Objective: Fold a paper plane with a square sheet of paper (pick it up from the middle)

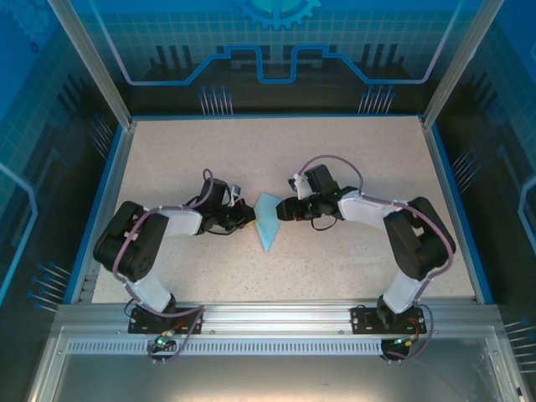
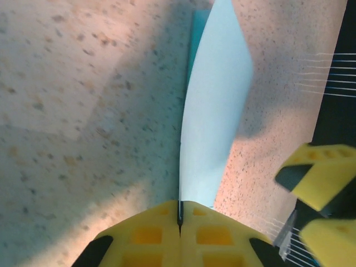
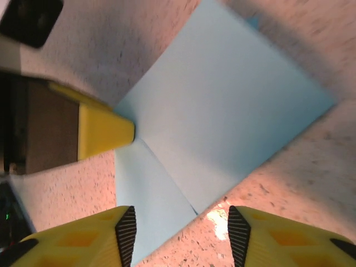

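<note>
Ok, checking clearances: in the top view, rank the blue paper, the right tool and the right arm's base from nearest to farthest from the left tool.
1. blue paper: pinched in the left tool.
2. right tool: just across the paper.
3. right arm's base: near edge, far right.

Speckled beige table [image 1: 335, 167], blue-edged. Folded light-blue paper [image 1: 268, 222] rests near its centre, one part raised.

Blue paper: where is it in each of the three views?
Top external: blue paper at picture centre.
Left wrist: centre, running from the top edge down into the left gripper.
Right wrist: centre and upper right.
Shared landmark: the shut left gripper, yellow, pinching the paper's edge.
</note>
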{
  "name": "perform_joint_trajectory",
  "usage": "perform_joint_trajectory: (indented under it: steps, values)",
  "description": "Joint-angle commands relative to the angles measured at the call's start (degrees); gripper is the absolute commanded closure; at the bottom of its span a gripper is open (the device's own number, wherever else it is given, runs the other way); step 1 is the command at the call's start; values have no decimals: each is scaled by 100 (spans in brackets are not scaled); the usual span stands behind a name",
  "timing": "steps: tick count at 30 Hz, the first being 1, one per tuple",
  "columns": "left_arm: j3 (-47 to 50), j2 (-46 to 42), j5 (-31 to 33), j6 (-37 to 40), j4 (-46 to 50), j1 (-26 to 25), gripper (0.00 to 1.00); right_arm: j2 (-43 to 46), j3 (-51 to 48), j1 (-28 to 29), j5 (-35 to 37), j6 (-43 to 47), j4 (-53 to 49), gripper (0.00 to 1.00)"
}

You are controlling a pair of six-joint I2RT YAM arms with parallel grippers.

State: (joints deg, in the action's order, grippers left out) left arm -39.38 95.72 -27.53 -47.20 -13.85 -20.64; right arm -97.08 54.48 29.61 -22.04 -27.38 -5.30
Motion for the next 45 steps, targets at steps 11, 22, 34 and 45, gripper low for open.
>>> perform_joint_trajectory:
  steps: [11,22,34,45]
  values:
    - [393,-1523,3250,-1378,1050,-1117,99,1138,-377,988,2863,1033,392,0]
    - [669,-1692,3773,-1918,1373,-1292,99,1403,-1812,1784,2919,2553,2698,2]
    - [349,-1574,3642,-1951,1912,-1305,97,465,-1794,2552,2414,3585,3519,30]
    - [293,-1662,3509,-2089,1908,-1305,94,-416,-1784,2715,2381,3522,4591,49]
